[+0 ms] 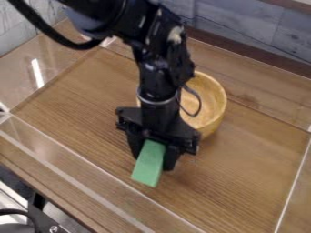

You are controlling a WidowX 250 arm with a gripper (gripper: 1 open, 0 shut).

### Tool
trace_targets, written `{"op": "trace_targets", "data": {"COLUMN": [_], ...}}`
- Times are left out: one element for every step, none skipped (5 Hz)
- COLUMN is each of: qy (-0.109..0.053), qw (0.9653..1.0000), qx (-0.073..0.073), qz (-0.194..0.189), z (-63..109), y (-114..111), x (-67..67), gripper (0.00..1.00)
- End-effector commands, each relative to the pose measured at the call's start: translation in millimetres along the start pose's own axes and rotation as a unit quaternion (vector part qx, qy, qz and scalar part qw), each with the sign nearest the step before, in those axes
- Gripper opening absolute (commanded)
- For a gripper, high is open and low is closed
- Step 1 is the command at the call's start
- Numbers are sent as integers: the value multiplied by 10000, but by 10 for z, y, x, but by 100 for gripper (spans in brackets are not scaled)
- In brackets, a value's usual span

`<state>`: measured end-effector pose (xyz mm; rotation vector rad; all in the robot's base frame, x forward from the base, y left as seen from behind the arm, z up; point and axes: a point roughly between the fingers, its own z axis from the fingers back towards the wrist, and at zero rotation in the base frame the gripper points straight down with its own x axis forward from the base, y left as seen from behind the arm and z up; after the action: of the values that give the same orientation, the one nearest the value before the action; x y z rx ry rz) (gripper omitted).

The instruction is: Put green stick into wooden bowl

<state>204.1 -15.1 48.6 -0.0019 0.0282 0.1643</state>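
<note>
The green stick (151, 166) hangs tilted, its upper end pinched between the black fingers of my gripper (155, 146), which is shut on it. Its lower end points toward the front of the table and looks raised just off the wood. The wooden bowl (209, 102), round and light tan, stands just behind and to the right of the gripper, partly hidden by the black arm (158, 64). Nothing shows inside the visible part of the bowl.
The wooden tabletop (85, 100) is ringed by clear plastic walls, with a low front wall (73, 182) near the stick's lower end and a side wall (295, 173) at the right. A black cable loops off the arm at upper left.
</note>
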Motion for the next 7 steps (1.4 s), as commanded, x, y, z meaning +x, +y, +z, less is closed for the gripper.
{"op": "trace_targets", "data": {"qy": [-344,-418,-481,-543,-610,-673,-732], "qw": [9993,9988,9981,9975,9969,9963,9958], "qx": [-133,-213,-317,-389,-434,-460,-480], "qz": [91,170,226,216,232,254,278], "z": [252,382,481,533,574,581,589], "y": [-4,-16,-48,-56,-56,-51,-42], "x": [150,207,250,280,317,364,418], "gripper": [0,0,0,0,0,0,0]}}
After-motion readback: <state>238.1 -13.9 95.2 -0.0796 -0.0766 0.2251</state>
